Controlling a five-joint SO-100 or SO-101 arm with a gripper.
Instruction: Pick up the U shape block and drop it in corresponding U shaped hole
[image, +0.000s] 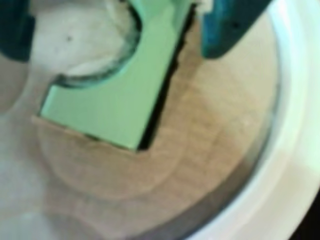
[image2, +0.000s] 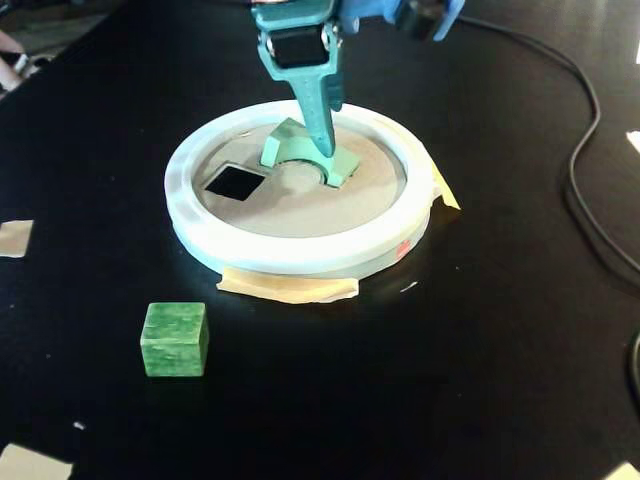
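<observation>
The pale mint-green U shape block (image: 125, 95) lies in the U shaped hole (image: 161, 97) of the tan round board (image: 210, 150); only a dark sliver of the hole shows along the block's right edge. In the fixed view the block (image2: 292, 146) looks slightly tilted, with one leg raised above the board (image2: 300, 210). My teal gripper (image: 115, 54) stands open over it: the left finger is far from the block, and the right finger (image: 225, 30) is just beside its edge. In the fixed view the gripper (image2: 320, 145) points down, slightly tilted, at the block's notch.
A thick white rim (image2: 300, 250) rings the board, which also has a square cutout (image2: 235, 182) on its left. A darker marbled green cube (image2: 174, 339) sits on the black table in front. A black cable (image2: 590, 190) runs down the right side. Tape scraps (image2: 14, 237) lie about.
</observation>
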